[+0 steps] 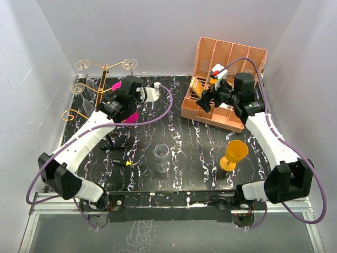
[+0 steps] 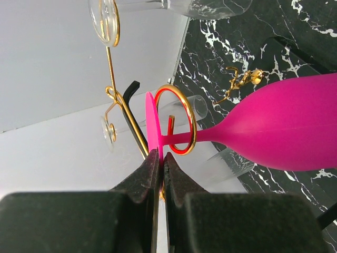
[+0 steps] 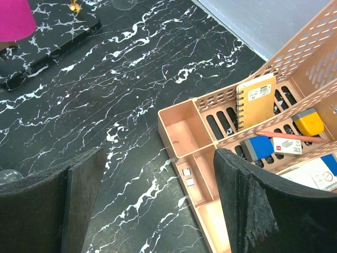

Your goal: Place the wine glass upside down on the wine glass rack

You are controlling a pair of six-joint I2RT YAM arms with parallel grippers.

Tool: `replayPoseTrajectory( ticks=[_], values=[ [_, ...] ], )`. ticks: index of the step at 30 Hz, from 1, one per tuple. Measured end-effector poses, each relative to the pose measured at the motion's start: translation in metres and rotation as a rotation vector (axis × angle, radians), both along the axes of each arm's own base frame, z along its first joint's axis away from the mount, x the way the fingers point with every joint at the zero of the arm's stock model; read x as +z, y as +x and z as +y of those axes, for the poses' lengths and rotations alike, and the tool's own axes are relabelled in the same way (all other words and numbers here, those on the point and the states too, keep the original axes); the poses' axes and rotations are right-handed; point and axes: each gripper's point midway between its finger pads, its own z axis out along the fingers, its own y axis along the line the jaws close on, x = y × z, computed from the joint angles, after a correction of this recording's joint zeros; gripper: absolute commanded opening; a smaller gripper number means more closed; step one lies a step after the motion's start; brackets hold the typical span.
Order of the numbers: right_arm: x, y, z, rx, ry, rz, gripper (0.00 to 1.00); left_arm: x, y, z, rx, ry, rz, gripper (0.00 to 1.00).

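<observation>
Magenta wine glass: stem thru loop of gold wire rack, foot pinched by left tool. Right tool apart, over salmon-pink organiser w/ tan spiral notebook, erasers.

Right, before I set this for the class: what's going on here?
The left gripper is shut on the foot of a pink wine glass, whose stem passes through a curled loop of the gold wine glass rack. The glass has not been let go. The right gripper hangs open over the pink organiser, holding nothing. A clear glass and a yellow goblet stand on the table.
</observation>
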Motion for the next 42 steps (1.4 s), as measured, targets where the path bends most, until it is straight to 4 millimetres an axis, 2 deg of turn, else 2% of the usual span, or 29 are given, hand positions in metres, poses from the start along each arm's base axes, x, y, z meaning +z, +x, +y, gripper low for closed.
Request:
replayPoseTrajectory(
  ticks=[42],
  values=[
    [-0.001,0.001,-0.002,-0.003,-0.001,0.001,0.91,-0.011,-0.004,0.003,0.009,0.015,0.027,0.33]
  ],
)
